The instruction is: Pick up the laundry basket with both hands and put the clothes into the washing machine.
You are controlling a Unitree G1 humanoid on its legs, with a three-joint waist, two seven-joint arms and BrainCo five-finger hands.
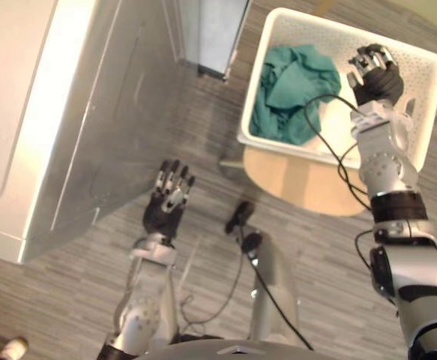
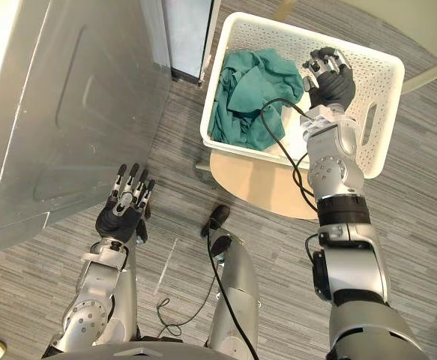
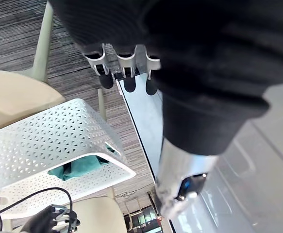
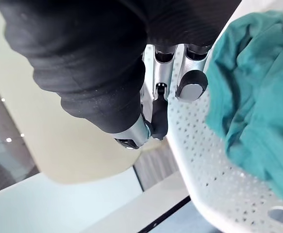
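Washer at far left, grey side panel showing; its door and opening are cut off, so the loading path is unknown. Left hand is low over the floor between washer and basket, fingers straight and spread, holding nothing, well apart from the basket. Laundry basket, white and perforated, sits on a round beige stool, with green clothes heaped in its left half. Right hand is above the basket toward the far rim; whether it grips anything I cannot tell. Judgement: early stage. Basket not lifted, no two-handed hold, all clothes left to move.
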